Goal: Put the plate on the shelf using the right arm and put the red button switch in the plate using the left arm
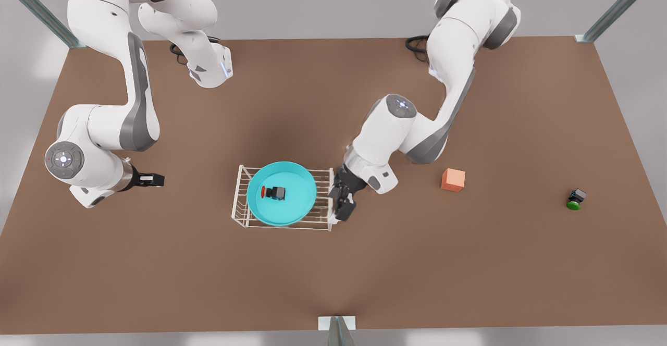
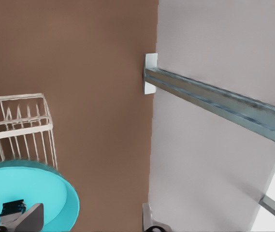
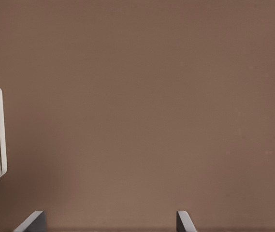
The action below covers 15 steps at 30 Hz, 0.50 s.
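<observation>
Already the plate (image 1: 294,211) sits flat on top of the shelf (image 1: 239,196), near the middle of your table (image 1: 333,273), and it covers most of the bars. Inside it lies the red button switch (image 1: 274,193), tipped on its side. Taking the plate as a clock face in the front view, its red cap points to 9 o'clock and its dark body rests just about at the centre.

Your left pincer (image 1: 344,205) hangs just beside the shelf's end at 3 o'clock, apart from the plate's rim and holding nothing. In the left wrist view one grey fingertip (image 2: 30,220) shows over the plate, next to the switch but not touching it. The jaws look released, though the angle makes that hard to confirm.

Your right pincer (image 1: 155,180) waits well apart from the shelf at 9 o'clock, pointing towards it. In the right wrist view its two fingertips (image 3: 31,221) stand wide apart over bare table, gripping nothing.

Out past the left arm at 3 o'clock you have an orange cube (image 1: 453,180), and farther along the same line a green-capped switch (image 1: 575,200).
</observation>
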{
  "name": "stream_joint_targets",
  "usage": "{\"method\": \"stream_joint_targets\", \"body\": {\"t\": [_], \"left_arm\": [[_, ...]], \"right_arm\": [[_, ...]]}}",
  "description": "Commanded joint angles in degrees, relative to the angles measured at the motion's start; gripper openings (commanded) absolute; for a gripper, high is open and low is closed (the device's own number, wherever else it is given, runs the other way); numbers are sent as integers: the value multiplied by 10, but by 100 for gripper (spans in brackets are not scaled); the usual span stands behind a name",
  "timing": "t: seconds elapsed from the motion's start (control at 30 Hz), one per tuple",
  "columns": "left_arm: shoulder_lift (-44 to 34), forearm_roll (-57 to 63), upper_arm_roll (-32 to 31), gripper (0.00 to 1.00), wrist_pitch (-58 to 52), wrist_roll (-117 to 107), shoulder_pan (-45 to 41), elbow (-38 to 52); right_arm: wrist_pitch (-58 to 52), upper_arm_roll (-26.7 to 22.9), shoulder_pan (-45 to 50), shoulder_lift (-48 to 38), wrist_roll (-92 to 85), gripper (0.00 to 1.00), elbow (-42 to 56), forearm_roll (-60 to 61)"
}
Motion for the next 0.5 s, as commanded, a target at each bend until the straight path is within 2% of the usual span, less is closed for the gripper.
{"method": "stream_joint_targets", "body": {"t": [0.0,0.07,0.13,0.17,0.2,0.23,0.3,0.47], "left_arm": [[-24,11,14,100,-387,670,44,0],[-45,72,63,100,-433,943,92,-1],[-64,48,72,100,-447,1134,201,-1],[-96,8,71,100,-473,1161,232,-33],[-223,11,74,100,-356,1220,242,-233],[-303,16,72,100,-270,1223,243,-372],[-285,9,68,100,-320,1224,239,-336],[-265,7,60,100,-328,1237,241,-303]], "right_arm": [[0,0,0,0,0,100,0,0],[0,0,1,0,0,100,0,0],[1,0,1,0,0,100,0,0],[1,0,1,0,0,100,0,0],[1,0,1,0,0,100,0,0],[1,0,1,0,0,100,0,0],[0,0,1,0,0,100,0,0],[0,0,1,0,0,100,0,0]]}}
